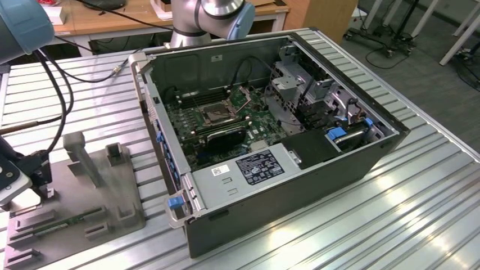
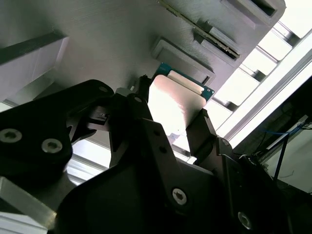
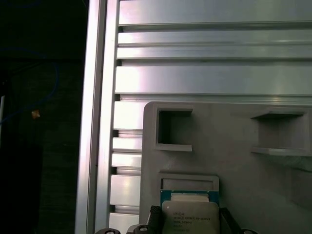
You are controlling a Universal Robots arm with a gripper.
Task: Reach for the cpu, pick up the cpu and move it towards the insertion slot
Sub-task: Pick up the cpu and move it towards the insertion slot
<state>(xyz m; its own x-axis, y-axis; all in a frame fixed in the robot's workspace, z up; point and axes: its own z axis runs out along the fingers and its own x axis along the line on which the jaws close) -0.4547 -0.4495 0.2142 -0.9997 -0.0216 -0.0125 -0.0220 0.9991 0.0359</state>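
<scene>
Silvery cpu (image 2: 175,109) sits between the jaws of my gripper (image 2: 172,101), pinched on two opposite edges, at its pocket in the grey fixture (image 3: 234,146), lower left of the exterior view. Likely light, stiff, slick lid, fragile underside: edges only, gentle force. Insertion slot (image 1: 213,115) well apart, inside the case (image 1: 300,180), upper middle.

My arm (image 1: 216,8) is silver-grey, with round joints and light blue caps (image 1: 22,25); black cables (image 1: 63,84) hang along it. My gripper (image 2: 173,109) is matt black, two thick fingers (image 2: 146,131), with small silver screws (image 2: 179,196).
</scene>
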